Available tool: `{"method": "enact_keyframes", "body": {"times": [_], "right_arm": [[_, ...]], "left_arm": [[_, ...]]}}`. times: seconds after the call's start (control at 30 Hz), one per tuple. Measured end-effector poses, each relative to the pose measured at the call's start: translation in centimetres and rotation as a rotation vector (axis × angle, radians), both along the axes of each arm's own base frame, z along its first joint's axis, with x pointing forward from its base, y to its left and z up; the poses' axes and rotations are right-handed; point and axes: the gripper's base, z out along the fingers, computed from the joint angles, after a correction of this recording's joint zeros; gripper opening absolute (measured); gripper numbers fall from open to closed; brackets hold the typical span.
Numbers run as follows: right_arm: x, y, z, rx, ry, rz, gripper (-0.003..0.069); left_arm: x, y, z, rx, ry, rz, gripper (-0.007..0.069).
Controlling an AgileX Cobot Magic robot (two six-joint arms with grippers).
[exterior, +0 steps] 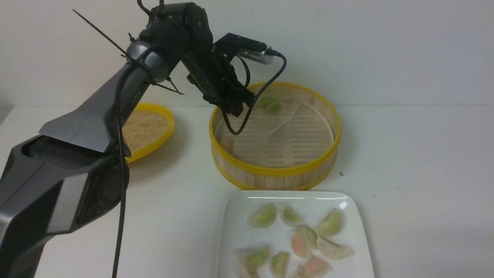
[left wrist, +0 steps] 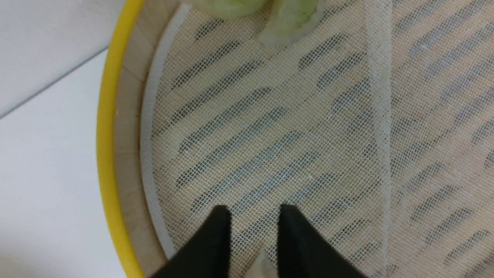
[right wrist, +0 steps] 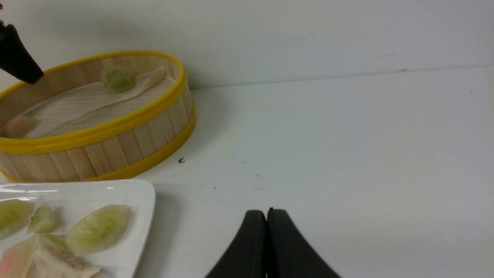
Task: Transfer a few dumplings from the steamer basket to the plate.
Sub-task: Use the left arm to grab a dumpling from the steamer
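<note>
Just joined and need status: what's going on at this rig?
The left arm is reaching into the steamer basket, with the left pincer open over the white liner and gripping nothing. The basket holds two green dumplings at its far side and a pinkish dumpling by its left wall. The plate in front already holds several dumplings. The right pincer is shut and empty over the bare table, off to the right.
</note>
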Motion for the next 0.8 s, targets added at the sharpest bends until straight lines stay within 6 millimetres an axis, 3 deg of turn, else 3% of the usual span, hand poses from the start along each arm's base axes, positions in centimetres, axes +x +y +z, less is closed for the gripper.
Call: {"method": "enact_keyframes", "body": {"times": [0.27,0.47,0.63,0.8], "right_arm": [[0.0,0.0,0.0,0.002,0.000,0.000,-0.0015],[0.0,0.0,0.0,0.002,0.000,0.000,-0.0015],[0.0,0.0,0.0,0.003,0.000,-0.001,-0.0015],[0.0,0.0,0.0,0.003,0.000,-0.001,-0.0015]], "left_arm": [[-0.2,-1.2,-1.9,0.042,0.038,0.055,0.0436],[-1.1,-2.9,-2.6,0.055,0.070,0.078,0.0459],[-1.7,-2.5,-4.5,0.115,0.131,0.091,0.0459],[-1.7,-2.2,-4.5,0.136,0.127,0.094,0.0459]]}}
